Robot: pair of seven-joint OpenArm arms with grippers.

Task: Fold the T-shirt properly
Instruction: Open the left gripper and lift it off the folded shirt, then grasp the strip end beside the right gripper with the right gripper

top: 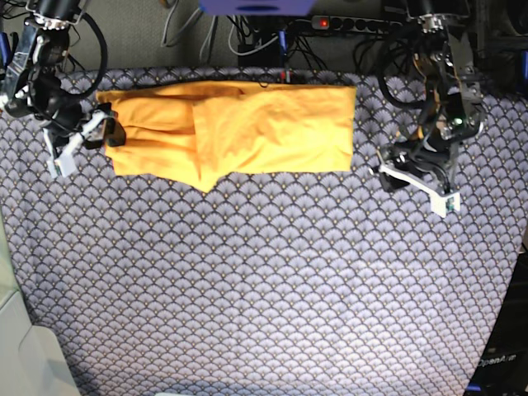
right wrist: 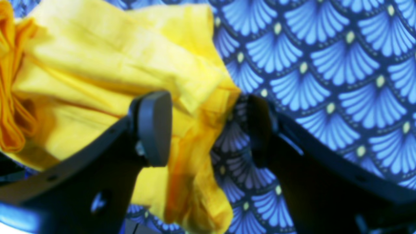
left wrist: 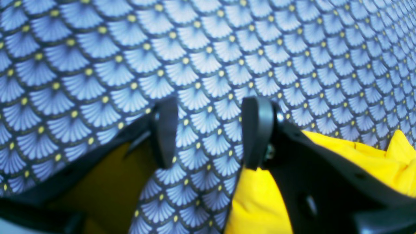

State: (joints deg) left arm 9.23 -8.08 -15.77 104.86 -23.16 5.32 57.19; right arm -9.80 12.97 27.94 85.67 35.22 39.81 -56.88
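Observation:
The yellow-orange T-shirt [top: 247, 128] lies as a long folded band across the far part of the table. My right gripper [top: 110, 132] is at the shirt's left end. In the right wrist view this gripper [right wrist: 206, 130] is open, and a rumpled edge of the T-shirt [right wrist: 107, 61] lies between and below the spread fingers [right wrist: 152, 126] without being pinched. My left gripper [top: 389, 161] sits just right of the shirt's right end. In the left wrist view it [left wrist: 211, 133] is open over bare table cloth, with the T-shirt [left wrist: 256, 201] at the lower right.
The blue-grey scale-patterned table cloth [top: 264, 280] covers the whole table. Cables and a power strip [top: 346, 23] run behind the far edge. A pale surface [top: 25, 355] borders the table at the lower left.

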